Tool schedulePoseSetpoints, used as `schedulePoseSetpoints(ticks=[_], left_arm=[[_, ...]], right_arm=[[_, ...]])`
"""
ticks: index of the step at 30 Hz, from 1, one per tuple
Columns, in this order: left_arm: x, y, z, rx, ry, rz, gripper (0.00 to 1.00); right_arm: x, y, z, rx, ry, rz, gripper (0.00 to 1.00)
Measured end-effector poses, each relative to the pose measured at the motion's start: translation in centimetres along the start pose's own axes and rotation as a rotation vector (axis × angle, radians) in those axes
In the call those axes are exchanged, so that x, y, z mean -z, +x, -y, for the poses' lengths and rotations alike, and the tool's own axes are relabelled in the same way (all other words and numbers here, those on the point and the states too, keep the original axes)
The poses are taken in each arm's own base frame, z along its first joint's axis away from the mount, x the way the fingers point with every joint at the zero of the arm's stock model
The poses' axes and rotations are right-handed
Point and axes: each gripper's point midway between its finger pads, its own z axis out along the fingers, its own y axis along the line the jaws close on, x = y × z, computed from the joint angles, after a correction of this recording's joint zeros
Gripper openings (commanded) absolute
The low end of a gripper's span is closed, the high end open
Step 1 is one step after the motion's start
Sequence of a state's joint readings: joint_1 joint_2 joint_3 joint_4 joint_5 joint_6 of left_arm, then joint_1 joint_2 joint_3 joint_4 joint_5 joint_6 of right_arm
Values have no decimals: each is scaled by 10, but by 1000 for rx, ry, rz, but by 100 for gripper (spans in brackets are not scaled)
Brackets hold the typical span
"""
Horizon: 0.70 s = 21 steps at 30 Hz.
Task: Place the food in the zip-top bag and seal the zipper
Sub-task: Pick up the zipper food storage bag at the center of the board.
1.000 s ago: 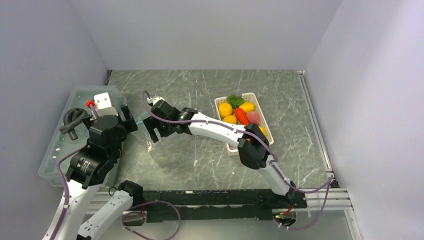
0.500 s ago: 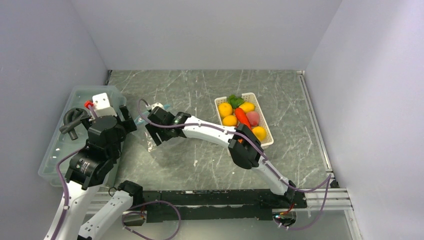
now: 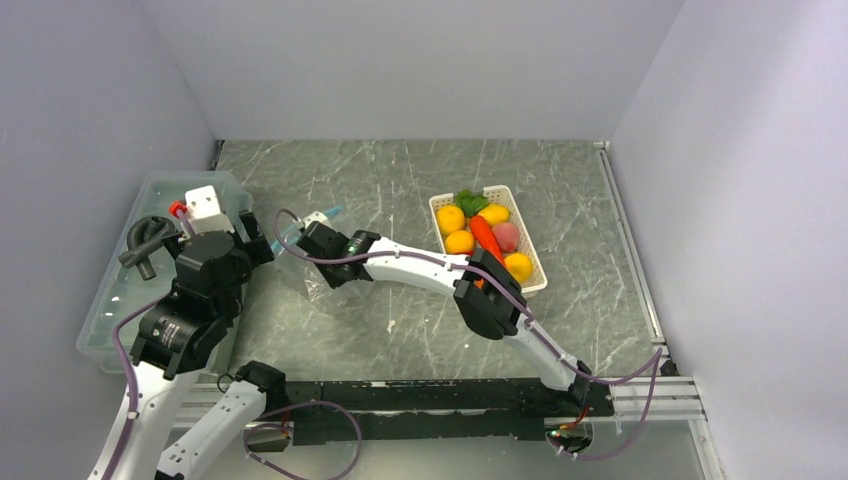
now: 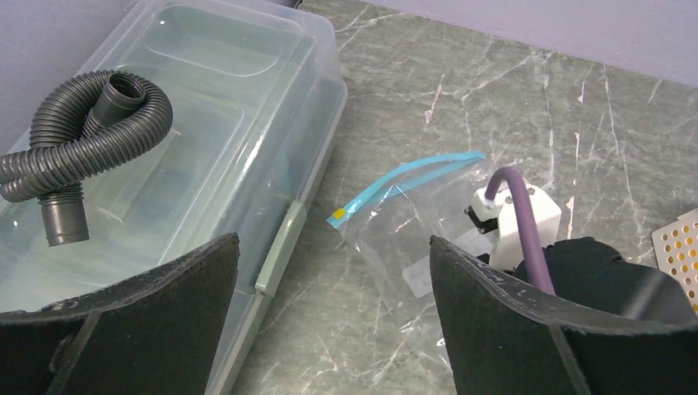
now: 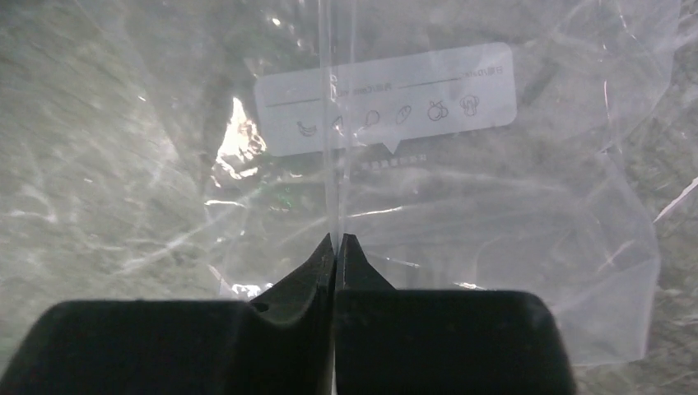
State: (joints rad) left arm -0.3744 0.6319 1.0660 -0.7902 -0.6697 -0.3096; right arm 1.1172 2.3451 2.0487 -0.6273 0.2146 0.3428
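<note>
We find the table [image 3: 420, 170] filling the middle of the top view. Left of centre, the zip-top bag [image 3: 305, 280] lies on it, its zipper [image 4: 366, 196] toward the upper edge of the frame. Near the bag, at far left, stands the lidded bin [image 3: 105, 320], a hose [image 3: 145, 240] on it. Right of centre, well apart from the bag, sits the basket [image 3: 528, 235], the food [image 3: 460, 240] in it.

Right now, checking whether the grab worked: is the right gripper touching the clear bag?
Touching. The right wrist view shows the right gripper shut, with a raised fold of the clear bag pinched between its tips.
</note>
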Motion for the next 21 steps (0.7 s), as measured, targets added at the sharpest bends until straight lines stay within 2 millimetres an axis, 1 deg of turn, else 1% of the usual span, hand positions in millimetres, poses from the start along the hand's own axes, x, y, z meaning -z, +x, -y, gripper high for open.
schedulePoseSetpoints(ticks=[6, 10, 13, 17, 21], left_arm=[[0, 0, 0, 0, 0, 0, 90], [0, 0, 0, 0, 1, -2, 90], [-2, 1, 2, -3, 6, -8, 90], [-4, 3, 5, -8, 11, -19, 90], [-5, 4, 6, -9, 16, -22, 91]], right_arm=[[-6, 23, 9, 22, 24, -41, 0], [5, 26, 8, 26, -3, -40, 0], [20, 18, 4, 21, -41, -10, 0], [50, 0, 0, 14, -91, 59, 0], [77, -16, 1, 22, -114, 126, 0]])
